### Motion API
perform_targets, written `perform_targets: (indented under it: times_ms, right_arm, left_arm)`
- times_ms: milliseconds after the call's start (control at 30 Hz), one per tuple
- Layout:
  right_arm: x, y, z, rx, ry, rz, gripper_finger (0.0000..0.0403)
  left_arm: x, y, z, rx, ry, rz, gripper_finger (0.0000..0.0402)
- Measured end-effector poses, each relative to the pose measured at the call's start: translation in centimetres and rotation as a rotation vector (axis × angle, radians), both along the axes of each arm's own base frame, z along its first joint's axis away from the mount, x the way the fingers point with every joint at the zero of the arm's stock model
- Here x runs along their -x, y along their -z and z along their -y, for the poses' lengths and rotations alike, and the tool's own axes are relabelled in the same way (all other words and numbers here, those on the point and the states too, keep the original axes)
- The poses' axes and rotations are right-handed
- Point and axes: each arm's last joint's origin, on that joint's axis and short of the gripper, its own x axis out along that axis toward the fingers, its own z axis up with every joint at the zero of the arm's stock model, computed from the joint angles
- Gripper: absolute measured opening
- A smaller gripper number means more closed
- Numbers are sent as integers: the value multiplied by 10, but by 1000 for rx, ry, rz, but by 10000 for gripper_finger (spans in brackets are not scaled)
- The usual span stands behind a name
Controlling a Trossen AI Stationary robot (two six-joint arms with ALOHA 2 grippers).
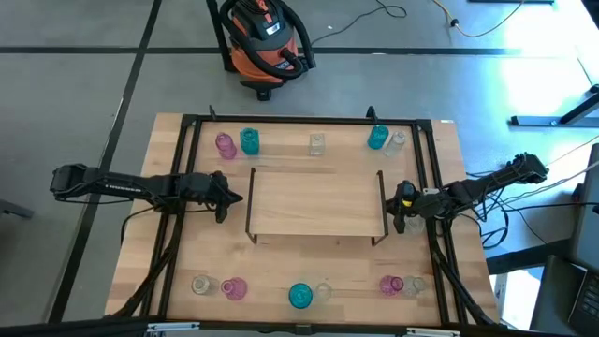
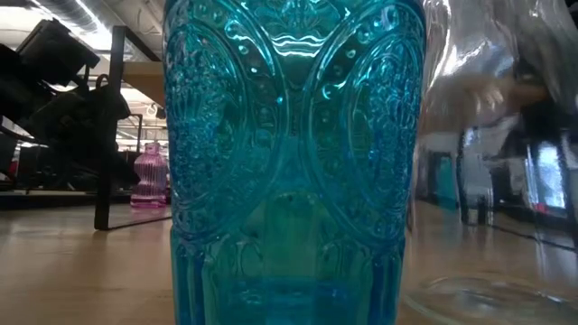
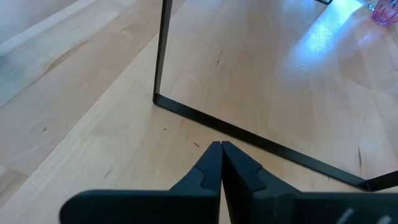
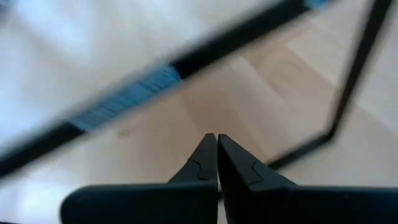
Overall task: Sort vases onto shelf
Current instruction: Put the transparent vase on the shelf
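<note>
The shelf (image 1: 316,201) sits mid-table with nothing on it. My left gripper (image 1: 236,197) hangs just off its left bracket, fingers pressed together, holding nothing; my right gripper (image 1: 397,208) hangs just off its right bracket, likewise closed and empty. The vases (image 1: 249,141) stand in rows beyond the shelf and in front of it.

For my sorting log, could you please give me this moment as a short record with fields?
shelf: the shelf sits mid-table, nothing on it
far row: pink vase, teal vase, clear vase, teal and clear pair at right
near row: teal vase among pink and clear ones
left gripper: shut, empty, beside shelf's left end
right gripper: shut, empty, beside shelf's right end
</note>
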Motion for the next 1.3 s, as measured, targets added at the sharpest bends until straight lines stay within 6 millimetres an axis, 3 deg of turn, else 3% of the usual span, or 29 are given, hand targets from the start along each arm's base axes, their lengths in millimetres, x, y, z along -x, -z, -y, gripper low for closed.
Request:
perform_targets:
  times_ms: [167,367,567,833,1000,1300]
  right_arm:
    - [-4,-7,-2,-43,-15,80,0]
    - [-4,-8,1,-11,83,109,0]
    - [-2,-7,6,20,254,129,0]
    - [13,-17,18,183,506,0,0]
    - [21,-41,23,249,614,13,0]
    - [25,-108,27,207,783,274,0]
  left_arm:
    - [0,0,0,0,0,0,0]
    - [0,0,0,0,0,0,0]
    - [0,0,0,0,0,0,0]
    - [0,0,0,0,0,0,0]
    - [0,0,0,38,-22,6,0]
    - [0,0,1,620,-363,93,0]
